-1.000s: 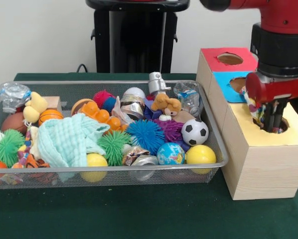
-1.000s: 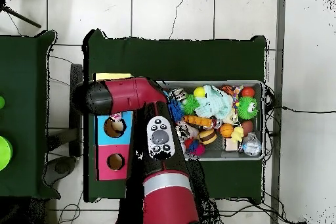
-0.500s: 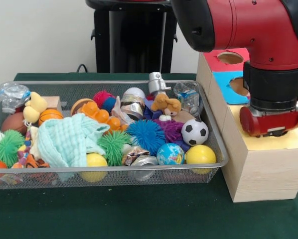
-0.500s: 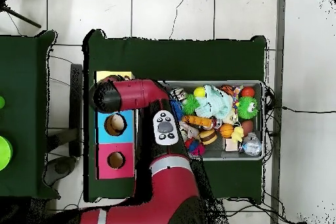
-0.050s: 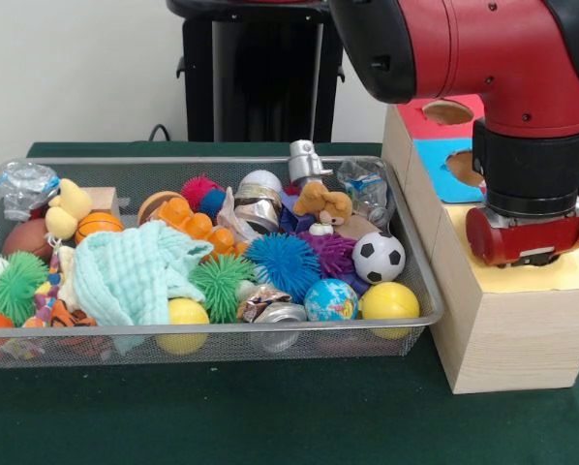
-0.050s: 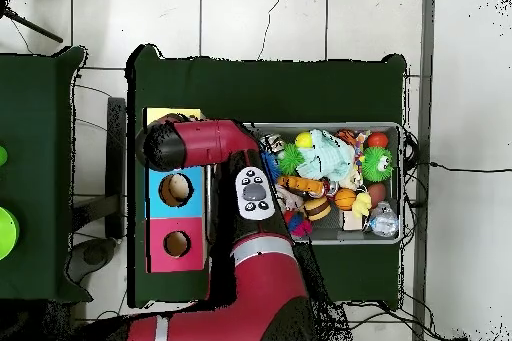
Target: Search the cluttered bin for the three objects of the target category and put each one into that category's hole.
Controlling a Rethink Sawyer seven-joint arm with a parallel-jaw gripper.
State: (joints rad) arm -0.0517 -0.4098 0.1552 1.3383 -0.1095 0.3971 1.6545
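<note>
Wire bin (image 5: pixel 212 341) of mixed toys beside the three-hole wooden box (image 5: pixel 507 325).
The bin fills the table's middle, packed edge to edge; two yellow balls (image 5: pixel 389 301) lie against its near rim. The box stands just beside the bin's end. The gripper (image 5: pixel 528 232) sits on the yellow section; its fingers are hidden, so I cannot tell their state.

A table draped in dark green cloth (image 5: pixel 222 426) carries a wire mesh bin (image 5: pixel 270 341) crowded with toys, and at the bin's 3 o'clock, just beside it, a wooden box (image 5: pixel 507 334) with coloured top panels.
</note>
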